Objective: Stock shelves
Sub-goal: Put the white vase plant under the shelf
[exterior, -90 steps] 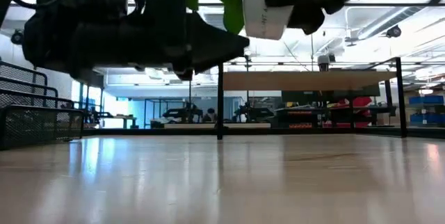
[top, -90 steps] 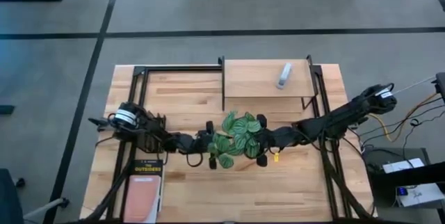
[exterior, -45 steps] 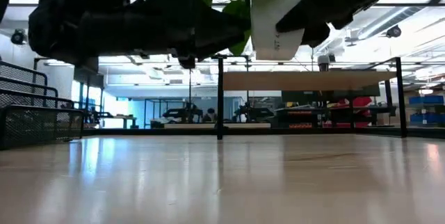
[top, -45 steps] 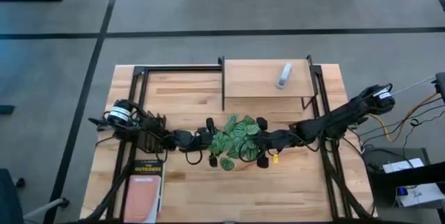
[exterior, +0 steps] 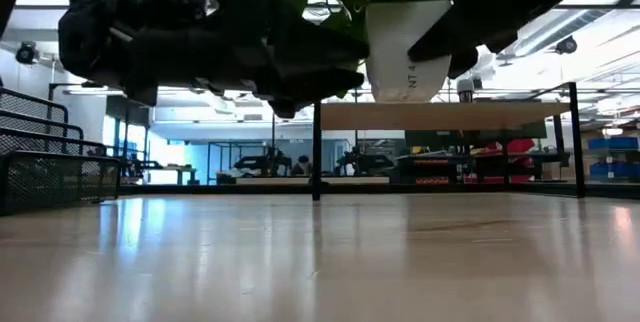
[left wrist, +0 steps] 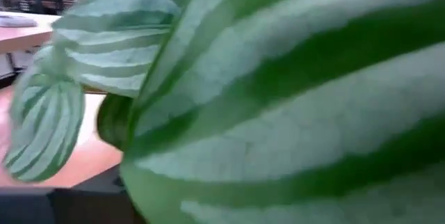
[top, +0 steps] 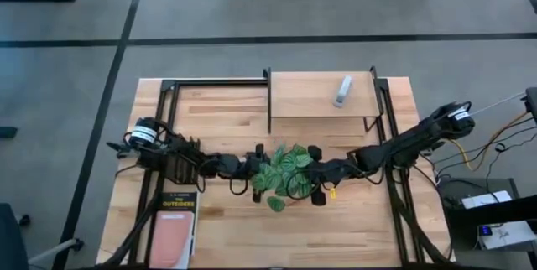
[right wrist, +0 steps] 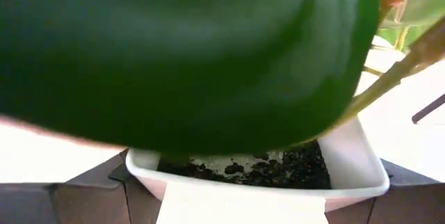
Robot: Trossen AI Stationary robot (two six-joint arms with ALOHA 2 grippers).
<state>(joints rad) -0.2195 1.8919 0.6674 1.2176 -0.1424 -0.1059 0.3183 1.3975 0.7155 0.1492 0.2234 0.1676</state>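
potted plant (top: pixel 284 172) mid-frame, lifted off the desk (top: pixel 226 119), right claw (top: pixel 312 175) gripping its white pot, left claw (top: pixel 254 169) grip can't tell, shelf (top: pixel 315 94) above

The white pot (exterior: pixel 405 57), seen in the low view hanging above the tabletop, carries dark letters running down its side that read roughly "NT 4"; the rest is cut off. The book (top: pixel 174 228) near the tabletop's front left corner has a dark band with a title that looks like "OUTSIDERS", too small to be sure.
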